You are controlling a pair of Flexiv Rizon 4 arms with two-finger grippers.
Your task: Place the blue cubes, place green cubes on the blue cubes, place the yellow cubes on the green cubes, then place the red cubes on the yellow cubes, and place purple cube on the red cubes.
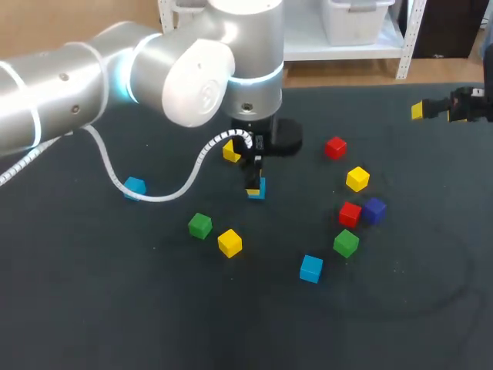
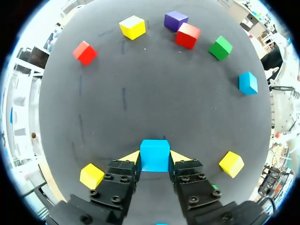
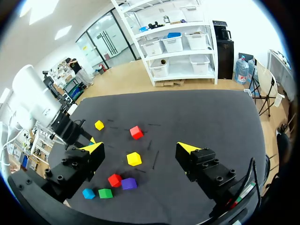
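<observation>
L claw (image 2: 155, 157): shut snug on a small, smooth sky-blue cube (image 2: 154, 154), with one yellow-tipped finger (image 2: 131, 157) on each side face.
Held cube: betw. the L fingers, low over the dark matte tabletop (image 1: 115, 308). Can't tell if it rests on it.
Beside L claw: a plain yellow cube (image 2: 92, 176) sits near one finger. A 2nd yellow cube (image 2: 231, 164) is a bit further off the other finger.
Ahead of L claw, well apart: a loose arc of cubes. It runs red cube (image 2: 85, 52), 3rd yellow cube (image 2: 132, 27), deep purple cube (image 2: 176, 20) just beside a 2nd red cube (image 2: 187, 35), green cube (image 2: 220, 48), then a 2nd blue cube (image 2: 247, 83).
Behind L claw: a 2nd green cube (image 1: 199, 225), and further back a 3rd blue cube (image 1: 135, 186) by the arm's white cable (image 1: 181, 181).
R claw (image 3: 139, 148): fingers spread wide, nothing betw. them. It's well apart from the L claw, and all the cubes lie ahead of it, none near.
</observation>
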